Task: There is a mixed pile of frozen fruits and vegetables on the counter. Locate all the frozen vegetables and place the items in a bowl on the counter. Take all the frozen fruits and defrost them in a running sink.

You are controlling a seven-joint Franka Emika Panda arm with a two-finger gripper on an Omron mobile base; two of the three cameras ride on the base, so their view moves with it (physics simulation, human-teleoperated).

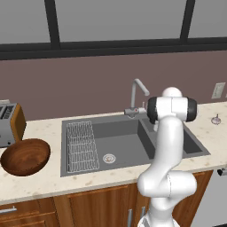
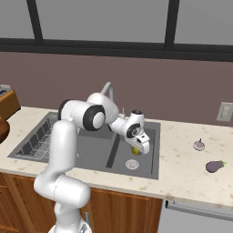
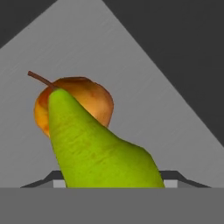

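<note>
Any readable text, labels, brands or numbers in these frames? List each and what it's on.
None readable.
Toaster: no brand or markings legible.
Wall outlet: plain plate, no lettering.
Sink, tap and wooden bowl: no marks.
Pear between the gripper fingers: no sticker or label.
Eggplant and whitish bulb on the counter: unmarked.

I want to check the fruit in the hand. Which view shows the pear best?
The hand view: the yellow-green pear is seen close up, with a reddish-orange fruit behind it. The right base view gives a small yellow bit under the hand, over the smaller basin. In the left base view, the arm blocks it.
</note>
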